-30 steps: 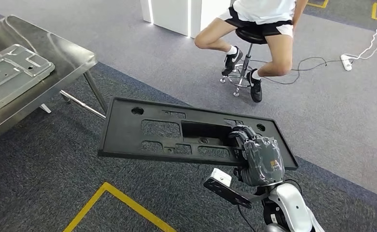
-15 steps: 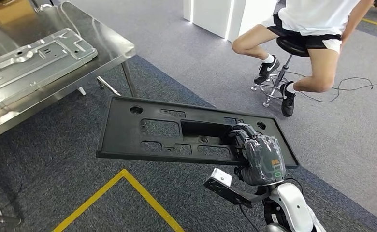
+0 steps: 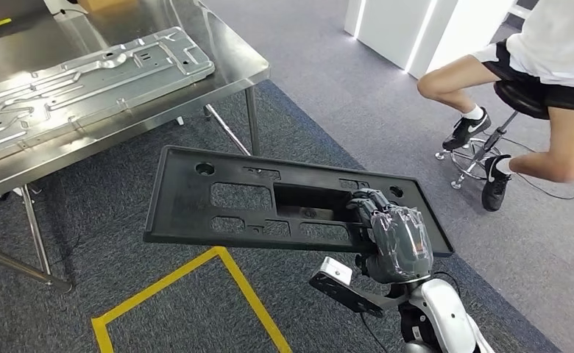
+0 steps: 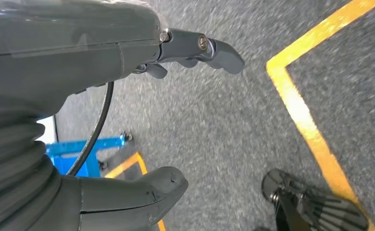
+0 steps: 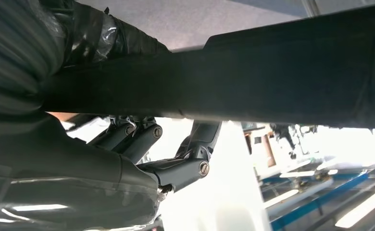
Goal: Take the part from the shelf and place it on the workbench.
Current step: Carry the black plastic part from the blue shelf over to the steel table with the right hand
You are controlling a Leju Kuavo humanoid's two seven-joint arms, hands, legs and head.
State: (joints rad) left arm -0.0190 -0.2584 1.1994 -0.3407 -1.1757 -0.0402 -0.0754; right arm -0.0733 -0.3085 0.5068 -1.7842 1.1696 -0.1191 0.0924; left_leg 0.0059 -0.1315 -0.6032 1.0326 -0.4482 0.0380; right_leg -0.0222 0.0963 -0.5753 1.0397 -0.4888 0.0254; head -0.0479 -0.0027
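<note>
A long flat black plastic part [image 3: 247, 202] with several cut-outs hangs level above the carpet in the head view. My right hand [image 3: 394, 235] grips it near its right end, fingers hooked through the middle opening. From the right wrist view the part [image 5: 291, 82] runs as a dark bar across the picture, with the hand's fingers [image 5: 181, 163] curled around its edge. The steel workbench [image 3: 232, 77] stands at the upper left, a little beyond the part's left end. My left hand [image 4: 128, 115] hangs over the floor, thumb and fingers apart, holding nothing.
A pressed metal panel [image 3: 85, 81] lies on the workbench. A person on a stool [image 3: 519, 95] sits at the upper right, legs out. White cabinets [image 3: 416, 26] stand behind. Yellow floor tape [image 3: 188, 279] marks the carpet below the part. Bench legs [image 3: 37, 235] reach the floor at left.
The camera has turned left: the workbench and its metal panel have slid further into the picture and the seated person toward the right edge. The part stays gripped in my right hand.
</note>
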